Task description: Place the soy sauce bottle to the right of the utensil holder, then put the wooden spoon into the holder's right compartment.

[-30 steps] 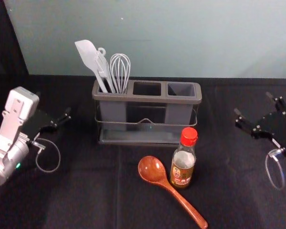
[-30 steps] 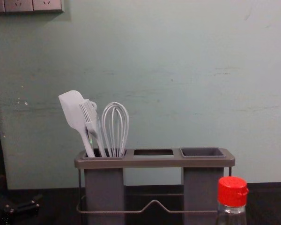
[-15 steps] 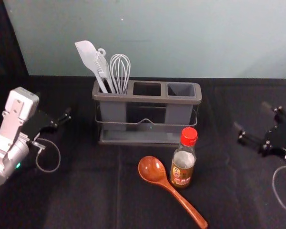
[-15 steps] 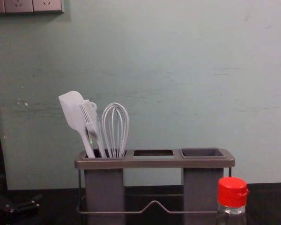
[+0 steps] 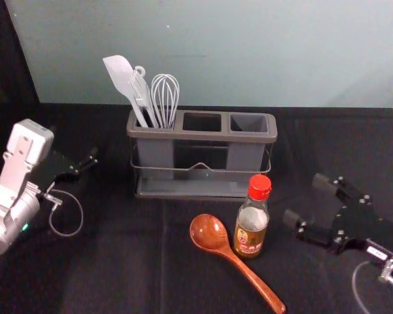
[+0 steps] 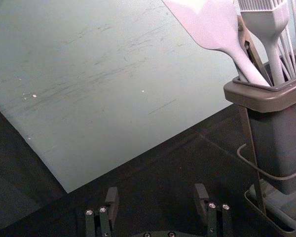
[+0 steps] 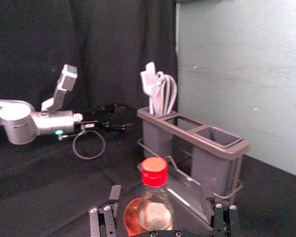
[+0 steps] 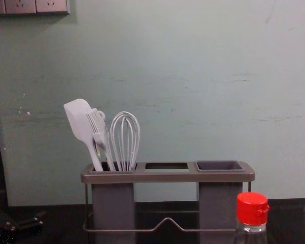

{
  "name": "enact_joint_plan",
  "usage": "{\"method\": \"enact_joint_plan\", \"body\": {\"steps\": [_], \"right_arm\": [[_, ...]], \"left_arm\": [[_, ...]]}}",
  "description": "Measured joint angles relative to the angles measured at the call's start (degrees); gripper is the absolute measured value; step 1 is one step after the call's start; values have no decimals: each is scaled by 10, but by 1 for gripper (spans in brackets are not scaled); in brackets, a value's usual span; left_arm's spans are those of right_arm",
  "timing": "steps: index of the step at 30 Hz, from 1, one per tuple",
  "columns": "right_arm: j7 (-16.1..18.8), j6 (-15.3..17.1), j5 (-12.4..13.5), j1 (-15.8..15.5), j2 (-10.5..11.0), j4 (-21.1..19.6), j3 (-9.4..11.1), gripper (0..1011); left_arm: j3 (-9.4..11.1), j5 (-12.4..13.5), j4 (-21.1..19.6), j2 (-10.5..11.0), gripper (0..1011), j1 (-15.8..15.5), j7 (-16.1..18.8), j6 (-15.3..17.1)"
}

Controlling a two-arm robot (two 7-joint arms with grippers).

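Observation:
In the head view my right gripper [image 5: 302,198] is open, a short way right of the upright, red-capped soy sauce bottle [image 5: 251,224]. The right wrist view has the bottle [image 7: 154,197] beyond and between the spread fingertips of this gripper [image 7: 162,195], not gripped. Left of the bottle lies the wooden spoon [image 5: 213,236], its handle toward the front right. Behind them stands the grey utensil holder [image 5: 203,135]; its middle and right compartments are empty. My left gripper [image 5: 93,161] idles open at the left; its fingertips [image 6: 158,193] are apart in its wrist view.
A white spatula [image 5: 122,78], a brush and a whisk [image 5: 165,98] stand in the holder's left compartment. The pale wall [image 5: 249,52] rises behind the dark cloth-covered table [image 5: 118,261]. A socket strip [image 8: 30,6] is on the wall at upper left.
My right gripper has moved in from the right edge toward the bottle and nearer the table's front. The left arm, bottle, spoon and holder have stayed put.

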Motion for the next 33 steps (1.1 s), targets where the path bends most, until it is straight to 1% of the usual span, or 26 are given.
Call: {"method": "enact_joint_plan", "body": {"steps": [2, 5, 6, 9, 12, 20, 29, 33], "right_arm": [[3, 5, -4, 4, -5, 1, -6, 1002], [4, 15, -14, 13, -19, 4, -17, 1003], [4, 20, -20, 19, -27, 7, -23, 1003], [4, 29, -29, 28, -37, 10, -31, 1003], [1, 39, -45, 44, -54, 17, -41, 1003], [-11, 53, -76, 69, -85, 29, -51, 1003], [-14, 61, -113, 94, -117, 42, -64, 1003], [-15, 61, -112, 93, -116, 42, -64, 1003]], "left_arm": [[0, 0, 0, 0, 1005, 0, 0, 0], [0, 0, 0, 0, 1005, 0, 0, 0], [0, 0, 0, 0, 1005, 0, 0, 0], [0, 0, 0, 0, 1005, 0, 0, 0], [0, 0, 0, 0, 1005, 0, 0, 0], [0, 0, 0, 0, 1005, 0, 0, 0], [0, 0, 0, 0, 1005, 0, 0, 0], [0, 0, 0, 0, 1005, 0, 0, 0]]}}
